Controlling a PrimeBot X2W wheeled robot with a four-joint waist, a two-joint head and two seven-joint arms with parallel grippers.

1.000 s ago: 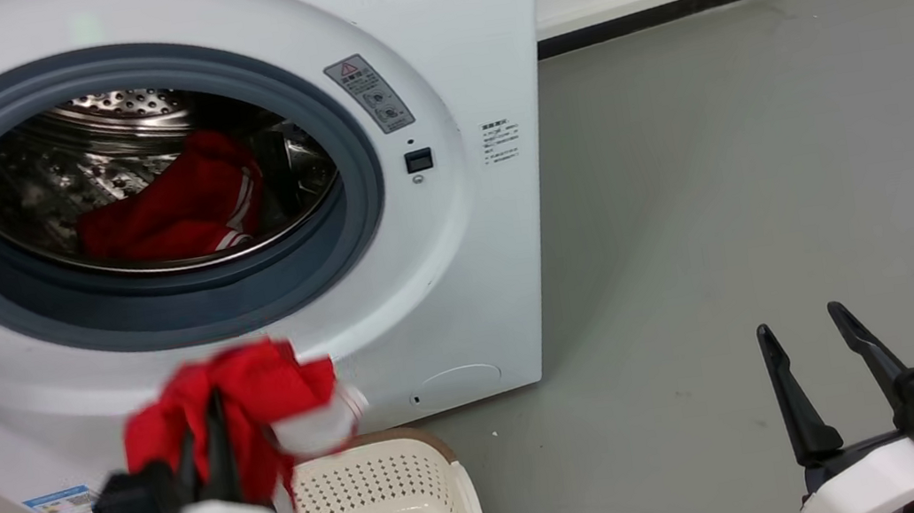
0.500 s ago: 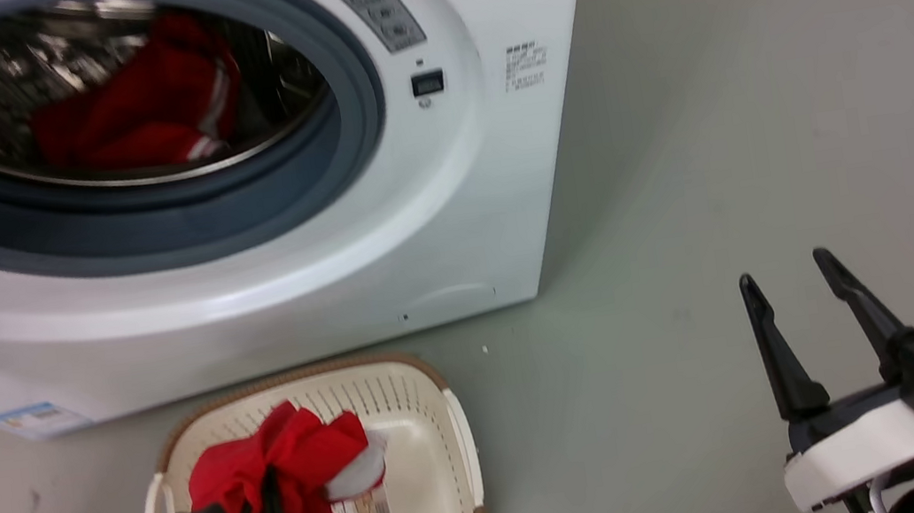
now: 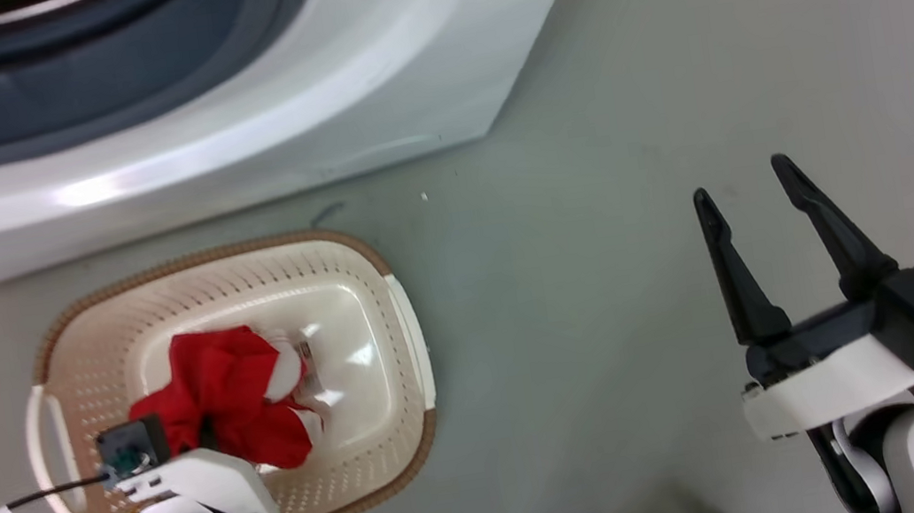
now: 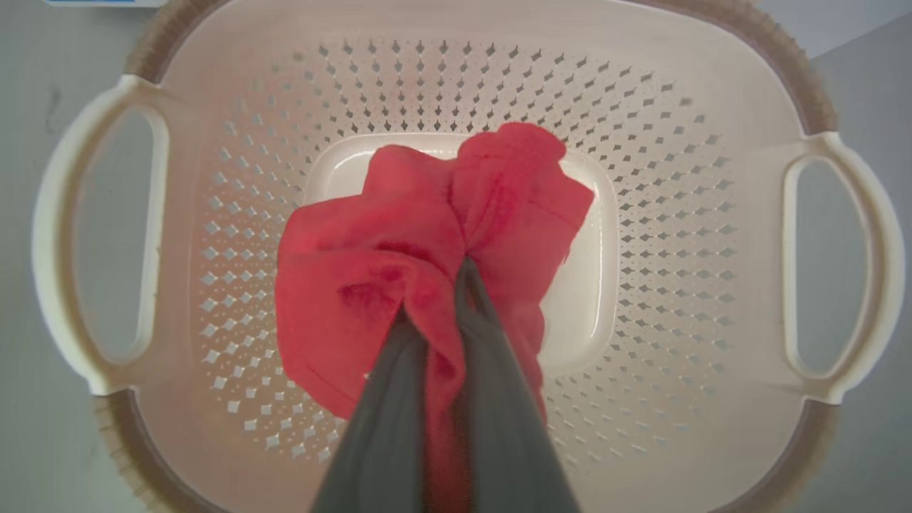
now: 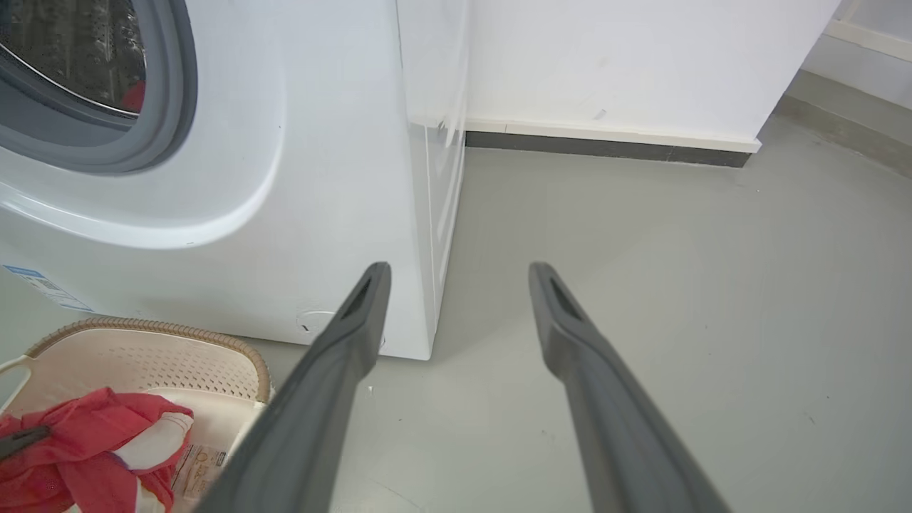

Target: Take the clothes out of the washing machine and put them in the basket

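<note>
White steel first: the washing machine (image 3: 243,134) stands just behind the basket (image 3: 120,340), porthole side facing it, so the carry from drum to basket is short. The basket sits on the grey floor (image 3: 608,316), open side up, long side along the machine front. That leaves a wide target straight under the door. The red garment (image 3: 216,384) is inside the basket, bunched over its base and left half. White trim shows on the side toward the basket's middle, next to the paper label (image 5: 198,462). My left pincer (image 4: 464,274) is down inside the basket, fingers pinched narrow on a fold of the garment. Cloth wraps both fingers, so it hangs from me as much as it lies there. Can't tell how much weight the base takes. Held low on purpose, I judge: let go here and it lands in the basket, not draped over the side. My right pincer (image 3: 740,181) is well right of the basket over bare floor, fingers spread wide, holding nothing, parked out of the way. A small red patch (image 5: 132,96) shows in the drum, up behind the basket, so there's more to fetch. Next: release, then lift clear without snagging cloth.
</note>
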